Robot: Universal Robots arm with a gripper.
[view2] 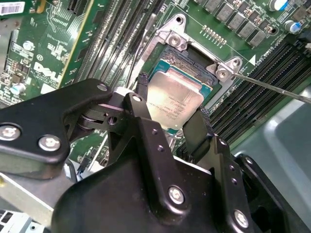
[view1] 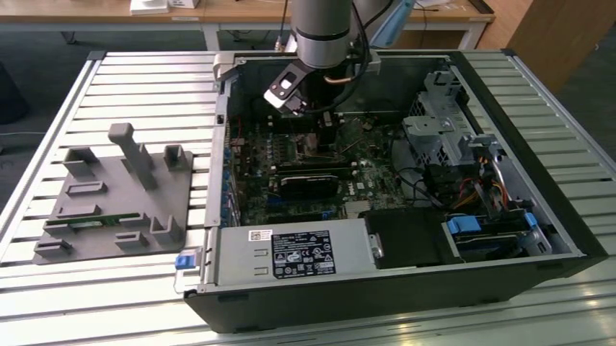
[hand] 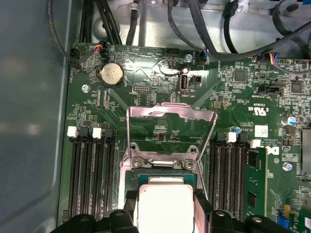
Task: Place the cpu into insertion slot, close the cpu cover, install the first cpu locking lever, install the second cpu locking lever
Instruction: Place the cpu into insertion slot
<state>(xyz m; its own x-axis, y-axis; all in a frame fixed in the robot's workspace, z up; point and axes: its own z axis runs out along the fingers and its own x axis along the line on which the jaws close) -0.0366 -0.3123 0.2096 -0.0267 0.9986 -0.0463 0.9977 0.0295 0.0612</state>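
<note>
pinching the cpu (view2: 177, 92) by two opposite edges between the fingers (view2: 194, 133) of the gripper (view2: 171, 108), flat, right over the slot (view2: 190, 57). just past the fingertips, cover (hand: 170, 111) hinged up, open. farther beyond, a coin cell (hand: 111, 74) on the green board (hand: 146, 60).

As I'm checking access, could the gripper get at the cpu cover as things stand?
Probably not yet: the gripper is shut on the cpu at the insertion slot. The cpu cover itself stands open, with nothing blocking it.
</note>
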